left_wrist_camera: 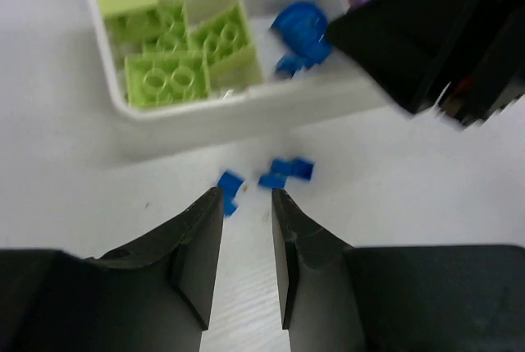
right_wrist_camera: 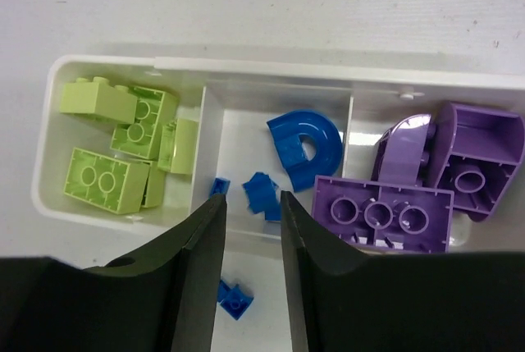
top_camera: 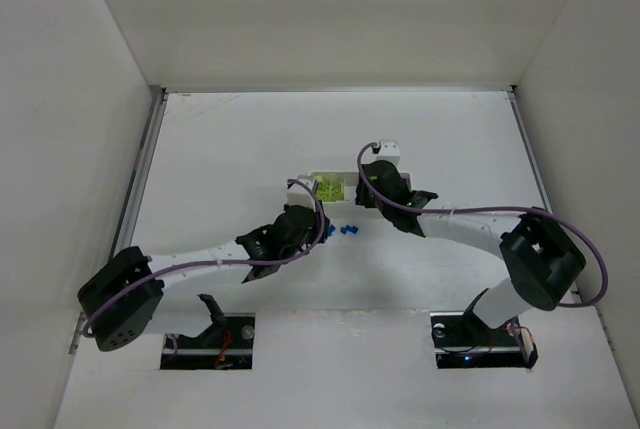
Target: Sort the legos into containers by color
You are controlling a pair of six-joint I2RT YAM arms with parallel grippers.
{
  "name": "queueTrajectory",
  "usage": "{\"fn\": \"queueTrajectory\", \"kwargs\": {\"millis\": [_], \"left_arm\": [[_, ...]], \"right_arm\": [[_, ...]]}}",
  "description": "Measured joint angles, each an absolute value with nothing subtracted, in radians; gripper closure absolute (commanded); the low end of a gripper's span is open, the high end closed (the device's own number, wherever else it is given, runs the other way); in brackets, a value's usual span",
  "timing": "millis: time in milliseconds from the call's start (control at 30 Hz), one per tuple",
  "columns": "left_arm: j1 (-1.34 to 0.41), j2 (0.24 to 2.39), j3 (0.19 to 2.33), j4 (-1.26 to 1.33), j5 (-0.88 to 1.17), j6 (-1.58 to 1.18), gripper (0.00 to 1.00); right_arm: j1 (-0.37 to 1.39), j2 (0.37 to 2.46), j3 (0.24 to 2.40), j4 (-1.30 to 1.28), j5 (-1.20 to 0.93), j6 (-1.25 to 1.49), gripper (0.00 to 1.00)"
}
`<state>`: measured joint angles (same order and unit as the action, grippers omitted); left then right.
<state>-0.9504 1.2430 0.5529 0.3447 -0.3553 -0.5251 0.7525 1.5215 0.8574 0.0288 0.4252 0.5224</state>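
Hovering on the near side of the long white plastic three-compartment tray (left_wrist_camera: 271,104), the left gripper (left_wrist_camera: 246,198) has its two dark fingers a narrow gap apart and carries nothing. Just beyond its tips, a few small blue plastic bricks (left_wrist_camera: 286,171) lie loose on the white table (top_camera: 230,149), near the tray's front wall but not touching it. So the step in hand looks like the blue pick-up: these strays appear to be all that's left outside the tray.

Now along the tray itself. The left compartment holds yellow-green plastic bricks (left_wrist_camera: 168,80), piled in. The middle one has a curved blue plastic piece (right_wrist_camera: 305,145) with tiny blue bits beside it. The right one holds chunky purple plastic bricks (right_wrist_camera: 381,214). Colours sorted so far! Over the middle compartment's near wall hangs the right gripper (right_wrist_camera: 250,204), fingers likewise narrowly apart, empty.

Next move, by my reckoning: the left gripper drops onto one stray blue, pinches it, lifts it over the front wall and lets go in the middle compartment. Tricky bit: the bricks are far smaller than the fingers and lie close together, so a sloppy close could flick a neighbour away.

Room? The bare table on the tray's near and left sides suits the approach. The thin front wall is close, and the right gripper crowds the air over the tray, so one arm ought to give way.
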Motion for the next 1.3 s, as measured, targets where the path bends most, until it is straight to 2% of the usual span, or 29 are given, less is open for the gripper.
{"fn": "queueTrajectory", "kwargs": {"millis": [100, 167, 367, 467, 667, 933, 1167, 1300], "left_arm": [[-0.975, 1.229, 0.496, 0.312, -0.379, -0.539, 0.73], [-0.987, 1.230, 0.475, 0.300, -0.387, -0.546, 0.73], [-1.024, 1.307, 0.469, 0.313, -0.397, -0.553, 0.73], [-1.032, 1.369, 0.474, 0.325, -0.395, -0.548, 0.73], [-1.032, 1.475, 0.517, 0.353, -0.402, -0.529, 0.74], [-1.031, 1.537, 0.553, 0.403, -0.411, -0.505, 0.74], [-1.026, 1.582, 0.583, 0.429, -0.424, -0.479, 0.81], [-1.026, 1.585, 0.584, 0.430, -0.429, -0.471, 0.83]], "right_arm": [[0.752, 1.531, 0.867, 0.030, 0.426, 0.517, 0.50], [0.752, 1.525, 0.869, 0.031, 0.426, 0.515, 0.49], [0.759, 1.423, 0.825, 0.040, 0.430, 0.515, 0.64], [0.788, 1.355, 0.760, 0.042, 0.430, 0.523, 0.64], [0.879, 1.313, 0.654, 0.038, 0.419, 0.549, 0.58], [0.933, 1.381, 0.620, 0.038, 0.385, 0.575, 0.55], [0.946, 1.428, 0.609, 0.039, 0.365, 0.583, 0.50], [0.946, 1.451, 0.614, 0.038, 0.355, 0.577, 0.50]]}}
